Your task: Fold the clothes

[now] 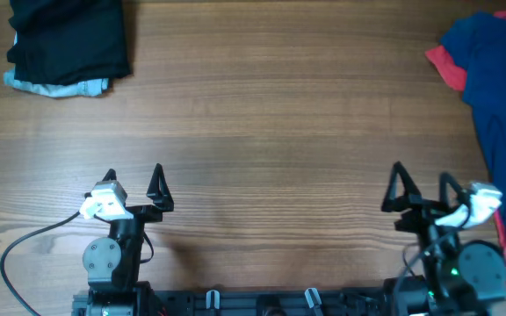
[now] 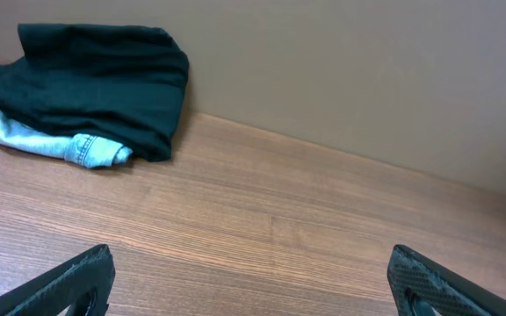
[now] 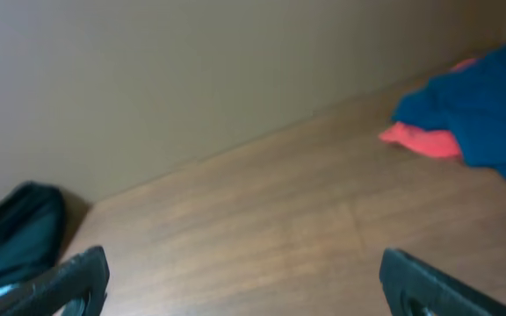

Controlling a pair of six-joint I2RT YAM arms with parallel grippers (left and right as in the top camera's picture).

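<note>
A folded black garment (image 1: 68, 39) lies at the table's far left corner on top of light blue denim (image 1: 55, 86); the left wrist view shows the black piece (image 2: 104, 79) and the denim (image 2: 51, 140) under it. At the far right a dark blue garment (image 1: 503, 96) is spread loosely over a red one (image 1: 446, 66), and in the right wrist view the blue (image 3: 486, 110) covers the red (image 3: 420, 139). My left gripper (image 1: 133, 177) and right gripper (image 1: 422, 177) stand open near the front edge, both empty, the left far from the clothes and the right close beside the blue garment.
Bare wooden tabletop (image 1: 271, 114) stretches between the two piles. A grey wall (image 2: 367, 70) rises behind the table's far edge. A black cable (image 1: 25, 250) loops beside the left arm's base.
</note>
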